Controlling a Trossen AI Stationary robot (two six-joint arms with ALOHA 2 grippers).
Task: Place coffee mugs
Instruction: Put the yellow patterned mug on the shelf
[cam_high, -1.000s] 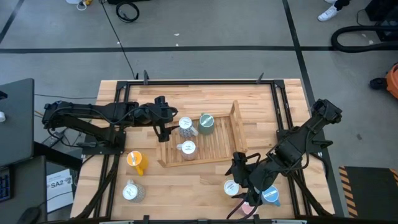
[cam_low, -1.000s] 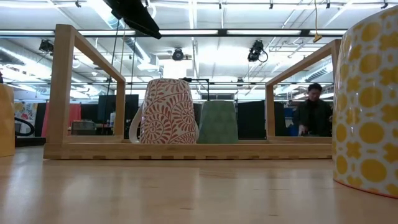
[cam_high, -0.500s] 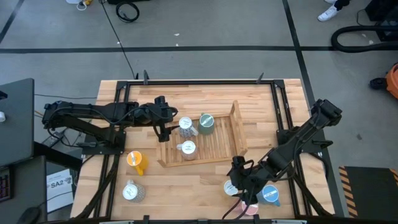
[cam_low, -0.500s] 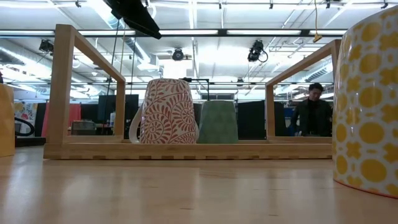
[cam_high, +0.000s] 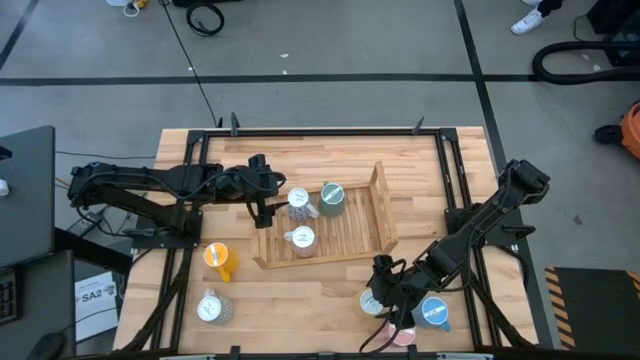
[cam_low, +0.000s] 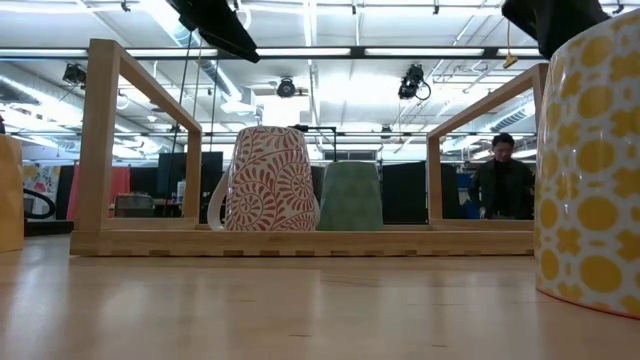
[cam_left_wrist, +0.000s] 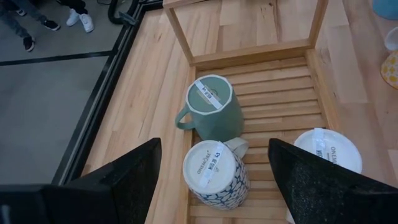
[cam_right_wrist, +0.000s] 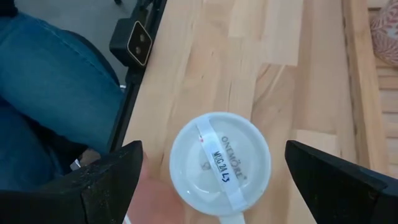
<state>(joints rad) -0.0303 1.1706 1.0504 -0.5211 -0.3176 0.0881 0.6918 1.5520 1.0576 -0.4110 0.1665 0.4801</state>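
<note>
A pale wooden surface (cam_high: 320, 285) stands on a grey floor marked with dark tape, a slatted wooden tray (cam_high: 330, 235) near its middle. Three mugs sit upside down in the tray: a green mug (cam_high: 332, 197), a blue-patterned mug (cam_high: 299, 201) just beside it, and a white-based mug (cam_high: 301, 238) nearer the front. An orange mug (cam_high: 218, 258) and a speckled mug (cam_high: 211, 309) wait well to the tray's left; a white mug (cam_high: 373, 301), a blue mug (cam_high: 434, 313) and a pink mug (cam_high: 398, 335) cluster at the front right.

Over the last second the right end effector (cam_high: 388, 288) has come down to hang lower over the white mug (cam_right_wrist: 221, 163), fingers spread wide and nothing held. It now also shows at the top of the low view, above the yellow-patterned mug (cam_low: 590, 170). That reads as lining up for the next pick; the descent is under way, the grasp not yet made.

The left end effector (cam_high: 258, 196) has stayed by the tray's left edge, fingers apart and empty, beside the blue-patterned mug (cam_left_wrist: 214, 172).

The white mug's base is stamped "ONEMORE" under a strip label reading roughly "MUG 24"; the other labels are too small to read.
</note>
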